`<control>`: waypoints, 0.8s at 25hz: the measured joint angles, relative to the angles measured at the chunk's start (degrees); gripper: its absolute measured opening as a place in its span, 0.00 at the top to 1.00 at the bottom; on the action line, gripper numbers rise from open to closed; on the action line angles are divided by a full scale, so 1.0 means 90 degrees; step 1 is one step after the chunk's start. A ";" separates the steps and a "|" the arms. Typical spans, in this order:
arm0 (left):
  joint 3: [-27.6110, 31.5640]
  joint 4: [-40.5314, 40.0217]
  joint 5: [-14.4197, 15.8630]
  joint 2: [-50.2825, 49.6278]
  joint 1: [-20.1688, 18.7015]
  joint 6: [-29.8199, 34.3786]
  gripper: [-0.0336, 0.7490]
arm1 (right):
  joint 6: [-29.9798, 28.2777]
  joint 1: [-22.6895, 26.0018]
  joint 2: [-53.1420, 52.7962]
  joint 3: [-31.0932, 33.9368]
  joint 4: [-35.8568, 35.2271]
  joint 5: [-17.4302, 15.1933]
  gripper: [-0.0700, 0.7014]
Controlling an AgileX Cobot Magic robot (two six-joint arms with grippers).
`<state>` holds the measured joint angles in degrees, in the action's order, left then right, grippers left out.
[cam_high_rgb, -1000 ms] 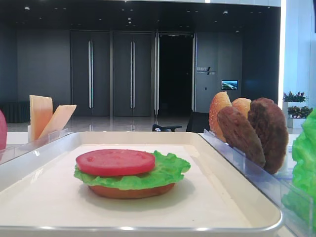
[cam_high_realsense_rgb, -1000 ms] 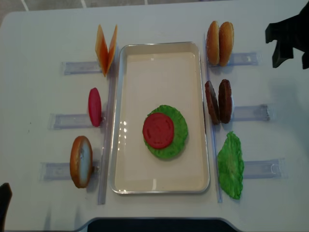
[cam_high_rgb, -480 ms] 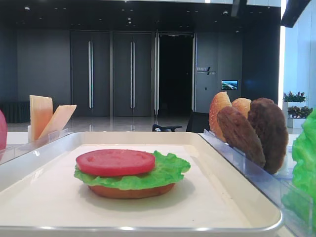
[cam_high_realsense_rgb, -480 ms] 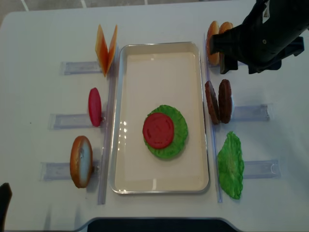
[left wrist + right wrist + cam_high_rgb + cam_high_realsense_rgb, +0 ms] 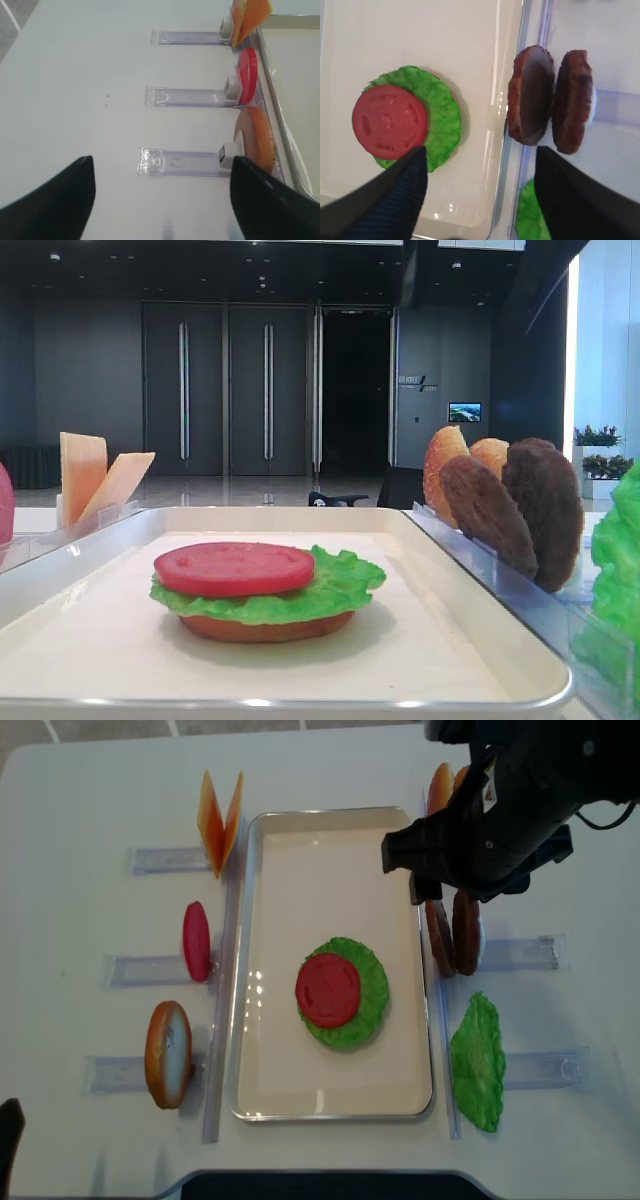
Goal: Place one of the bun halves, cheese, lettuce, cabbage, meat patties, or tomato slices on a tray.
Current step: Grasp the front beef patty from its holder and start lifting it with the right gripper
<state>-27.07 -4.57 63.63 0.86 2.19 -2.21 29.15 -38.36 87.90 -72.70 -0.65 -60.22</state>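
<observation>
The right arm is reaching in over the right side of the worktop (image 5: 90, 800), its dark bulk hanging above the upper ends of the meat patties (image 5: 452, 932). From its own wrist view, the right pincer (image 5: 480, 175) is standing wide open with nothing between its two dark fingers (image 5: 395, 195), one over the tray's edge beside the stacked food, the other over the rack side below the patties.

The two meat patties (image 5: 550, 102) are standing on edge, side by side, in a clear plastic rack (image 5: 520, 952) just outside the right rim of the tray (image 5: 330, 835). Neither is being touched.

On the tray, a reddish-brown bun base (image 5: 265, 626) is lying flat with lettuce (image 5: 340, 585) on top of it and a tomato slice (image 5: 233, 567) on top of that.

Two golden bun halves (image 5: 440, 790) are standing in the far right rack, mostly hidden under the arm. A second green leaf (image 5: 477, 1062) is lying at the near right rack.

On the left side, cheese slices (image 5: 219, 818) are leaning apart in a V at the far rack, a second tomato slice (image 5: 196, 940) is standing on edge in the middle rack, and another bun half (image 5: 168, 1053) is standing in the near one.

The left pincer (image 5: 160, 200) is hovering over bare worktop left of those racks, its fingers spread wide and holding nothing.
</observation>
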 joint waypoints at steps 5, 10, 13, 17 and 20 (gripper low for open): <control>0.0000 0.0000 0.0000 0.0000 0.0000 0.0000 0.14 | 0.0006 -0.0024 0.0420 0.0000 0.0000 0.0244 0.30; 0.0000 0.0000 0.0000 0.0000 0.0000 0.0000 0.14 | 0.0006 -0.0034 0.0783 0.0000 0.0000 0.0403 0.30; 0.0000 0.0000 0.0000 0.0000 0.0000 0.0000 0.14 | 0.0006 -0.0034 0.0910 0.0000 0.0012 0.0495 0.30; 0.0000 0.0000 0.0000 0.0000 0.0000 0.0000 0.14 | 0.0006 -0.0034 0.1062 0.0000 0.0072 0.0616 0.30; 0.0000 0.0000 0.0000 0.0000 0.0000 0.0000 0.14 | -0.0001 -0.0034 0.1184 0.0000 0.0205 0.0634 0.30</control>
<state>-27.07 -4.57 63.63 0.86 2.19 -2.21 29.14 -38.67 98.55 -72.70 1.19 -54.52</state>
